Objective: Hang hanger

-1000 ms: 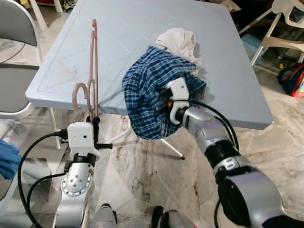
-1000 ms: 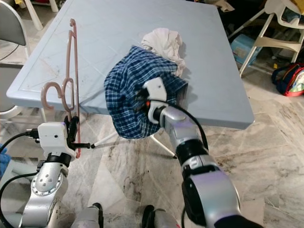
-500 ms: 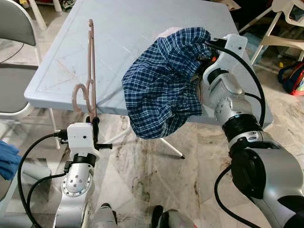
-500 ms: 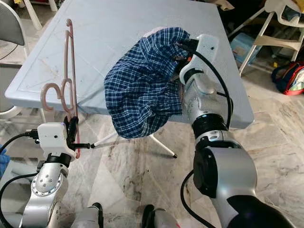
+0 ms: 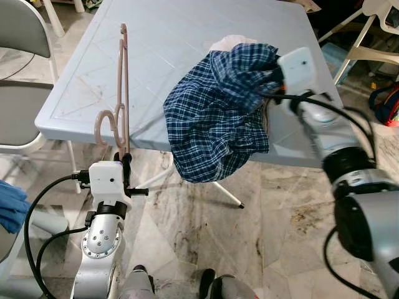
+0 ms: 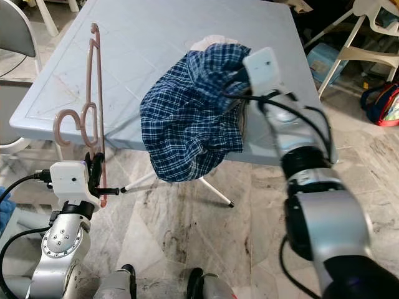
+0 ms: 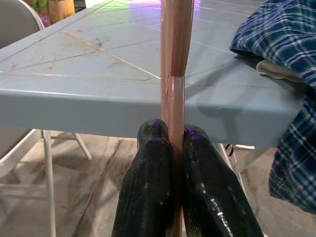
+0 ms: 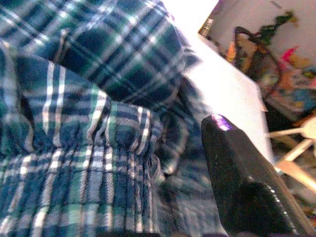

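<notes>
Marble-patterned floor [image 5: 206, 243] under a pale blue folding table [image 5: 168, 43], with a grey chair [image 5: 19, 62] off its left edge and white chair legs [image 5: 368, 50] plus a colourful bag [image 5: 388, 103] beyond its right edge. Left gripper [image 7: 170, 136], below the table's near left corner, is clamped on the lower end of the pink hanger [image 5: 118, 93], which stands upright with its hook near the table's front edge. Blue plaid garment [image 5: 218, 118] is bunched over the near edge and hangs toward the floor, a white cloth [image 5: 227, 42] just behind it; right gripper [image 6: 240, 78] is buried in the garment's upper folds, finger state cannot be told.
</notes>
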`<state>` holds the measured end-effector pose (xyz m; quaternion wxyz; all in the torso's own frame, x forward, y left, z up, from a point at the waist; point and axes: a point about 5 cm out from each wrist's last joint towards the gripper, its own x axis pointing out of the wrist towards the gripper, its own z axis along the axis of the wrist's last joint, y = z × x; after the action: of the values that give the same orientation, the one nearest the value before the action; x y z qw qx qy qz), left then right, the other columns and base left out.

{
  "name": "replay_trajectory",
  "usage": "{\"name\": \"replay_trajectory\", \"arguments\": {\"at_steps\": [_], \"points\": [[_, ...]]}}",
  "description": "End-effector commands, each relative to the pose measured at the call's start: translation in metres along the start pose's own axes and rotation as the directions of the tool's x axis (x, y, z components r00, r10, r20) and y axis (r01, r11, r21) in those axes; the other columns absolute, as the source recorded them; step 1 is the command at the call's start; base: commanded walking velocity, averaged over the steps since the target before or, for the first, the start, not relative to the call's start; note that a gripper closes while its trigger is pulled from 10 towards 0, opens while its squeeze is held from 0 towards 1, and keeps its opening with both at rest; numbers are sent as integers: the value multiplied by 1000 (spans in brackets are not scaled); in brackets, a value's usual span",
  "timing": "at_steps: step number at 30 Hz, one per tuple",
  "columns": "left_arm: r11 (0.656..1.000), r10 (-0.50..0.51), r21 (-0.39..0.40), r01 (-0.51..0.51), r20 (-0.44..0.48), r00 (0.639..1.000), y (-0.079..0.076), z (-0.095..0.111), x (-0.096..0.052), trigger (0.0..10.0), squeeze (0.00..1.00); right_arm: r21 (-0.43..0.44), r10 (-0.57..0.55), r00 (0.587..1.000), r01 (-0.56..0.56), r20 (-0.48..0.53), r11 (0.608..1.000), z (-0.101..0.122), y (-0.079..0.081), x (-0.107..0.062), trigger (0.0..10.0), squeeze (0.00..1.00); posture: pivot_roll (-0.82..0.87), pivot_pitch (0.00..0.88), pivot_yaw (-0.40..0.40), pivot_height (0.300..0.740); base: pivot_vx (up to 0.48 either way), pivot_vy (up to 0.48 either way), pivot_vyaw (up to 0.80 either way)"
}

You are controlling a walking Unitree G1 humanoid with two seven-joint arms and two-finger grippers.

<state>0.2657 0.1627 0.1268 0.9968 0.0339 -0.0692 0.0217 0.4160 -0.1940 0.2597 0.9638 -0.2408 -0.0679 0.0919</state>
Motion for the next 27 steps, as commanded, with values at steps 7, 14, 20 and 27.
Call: {"name": "replay_trajectory", "arguments": {"at_steps": [7, 14, 20, 27], "points": [[999, -35, -2, 35, -32, 999, -5, -6, 1, 10000, 0, -11, -40, 999, 40, 10, 999, -4, -30, -12, 10000, 1000, 225, 220, -92, 740, 0, 0, 0], [999, -36, -2, 36, -30, 999, -5, -6, 2, 10000, 0, -1, 50, 999, -50, -9, 999, -12, -27, -17, 10000, 1000, 226, 218, -95, 740, 0, 0, 0], [999, -32, -2, 32, -31, 999, -4, -7, 1, 10000, 0, -38, 118, 991, -120, -61, 992, -29, -35, -30, 10000, 1000, 226, 219, -96, 740, 0, 0, 0], [999, -48, -3, 48, -31, 998, -6, -7, 3, 10000, 0, -78, 159, 979, -170, -124, 982, -41, -55, -49, 10000, 1000, 207, 217, -83, 740, 0, 0, 0]]}}
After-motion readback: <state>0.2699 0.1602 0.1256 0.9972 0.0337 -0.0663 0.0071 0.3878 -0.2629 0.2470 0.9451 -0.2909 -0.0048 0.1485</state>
